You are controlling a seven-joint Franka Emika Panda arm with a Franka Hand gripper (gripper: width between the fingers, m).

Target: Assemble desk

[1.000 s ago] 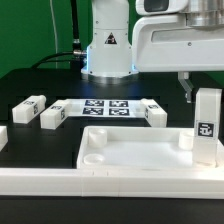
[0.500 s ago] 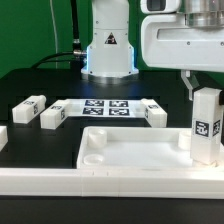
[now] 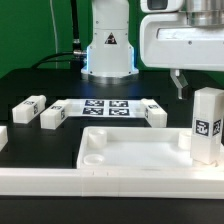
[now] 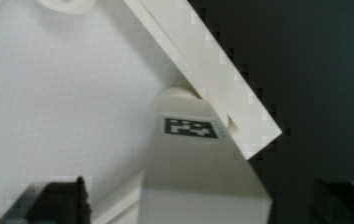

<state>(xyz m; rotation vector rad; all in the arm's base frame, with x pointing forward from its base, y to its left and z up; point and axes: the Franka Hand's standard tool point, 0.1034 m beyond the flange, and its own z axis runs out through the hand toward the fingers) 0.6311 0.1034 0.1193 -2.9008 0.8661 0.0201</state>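
Upright leg block (image 3: 207, 125) on the desk top (image 3: 130, 150) corner, between wide-open fingers of tool (image 4: 204, 190), nothing gripped

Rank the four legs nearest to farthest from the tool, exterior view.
1. Upright leg, directly beneath the tool, standing in the desk top.
2. Second leg, at the marker board's end, exterior view's right.
3. Third leg, at the board's other end.
4. Fourth leg, beyond that, exterior view's left.
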